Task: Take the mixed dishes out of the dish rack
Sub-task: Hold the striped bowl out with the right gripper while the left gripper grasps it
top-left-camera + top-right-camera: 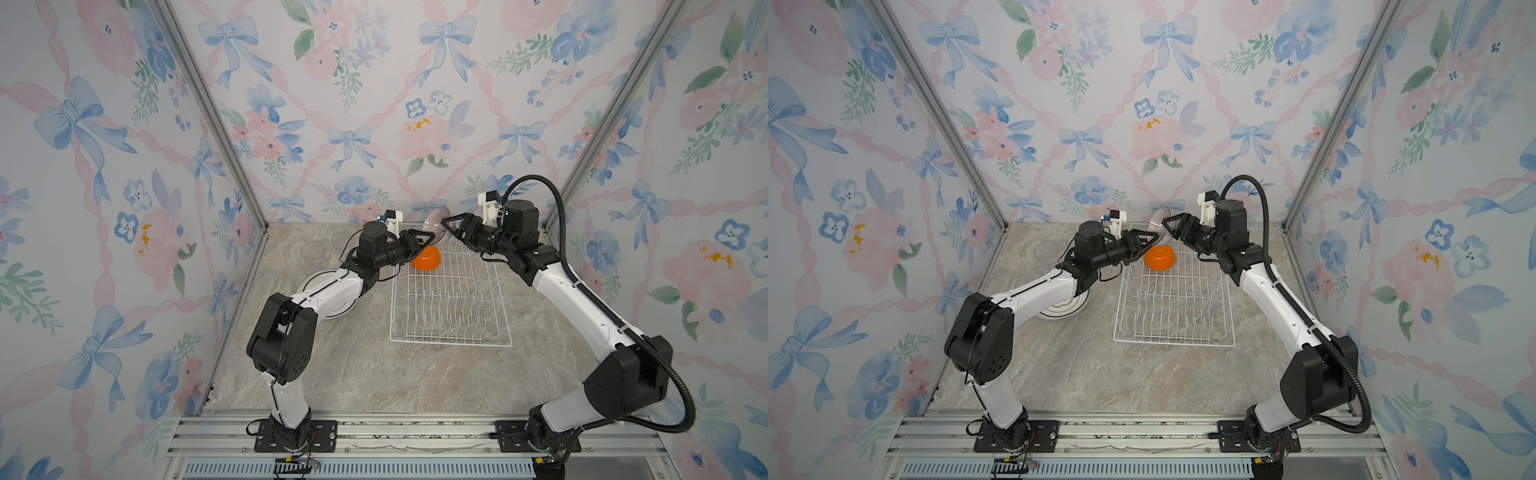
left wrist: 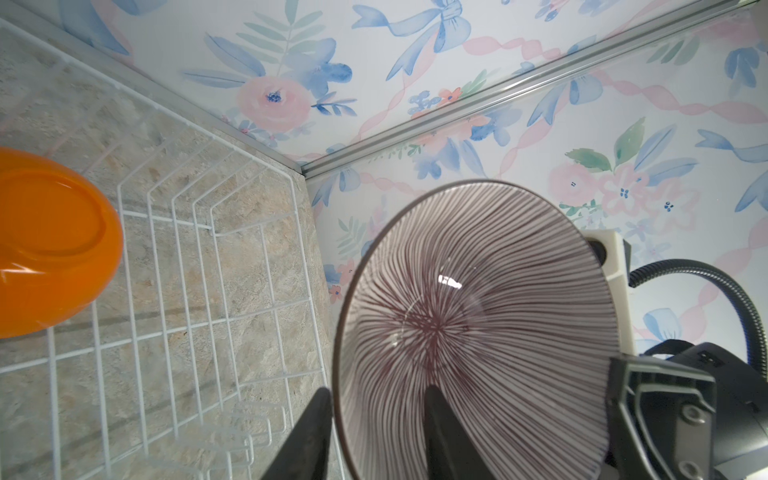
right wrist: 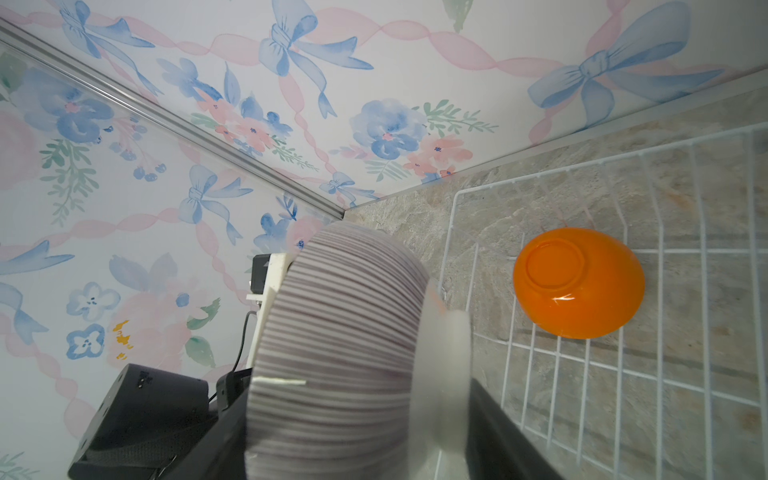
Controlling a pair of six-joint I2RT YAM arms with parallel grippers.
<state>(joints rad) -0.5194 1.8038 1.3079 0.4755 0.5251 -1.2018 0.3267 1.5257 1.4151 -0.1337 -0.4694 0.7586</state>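
The small pale bowl with fine dark ribs (image 1: 434,224) (image 2: 478,311) hangs in the air on its side, above the far end of the white wire dish rack (image 1: 451,341). It touches neither the wires nor the table, and its hollow faces my left arm.

My right gripper (image 1: 446,226) (image 1: 1169,224) has it: those jaws are clamped on the rim at the side nearest my right arm. In the right wrist view the striped outer wall (image 3: 340,332) fills the space in front of them.

My left gripper (image 1: 428,239) (image 2: 378,390) comes at the opposite side of the rim. Its jaws stand apart astride that edge, one finger (image 2: 318,432) behind the outside of the wall and the other (image 2: 440,432) in front of the striped inside. Bowl surface shows between them, so I do not count this as a grip. Whether either finger touches the bowl I cannot tell.

Just below, an orange rounded bowl (image 1: 426,259) (image 3: 577,282) lies upside down in the far left corner of the rack, foot ring up. The rest of the rack shows only bare wires and upright prongs.

Left of the rack, on the marbled grey-beige tabletop (image 1: 374,374), round white plates (image 1: 1063,309) lie flat, partly hidden under my left arm. Farther back on that side stand two clear tumblers (image 1: 312,251) (image 1: 340,239), near the far wall.
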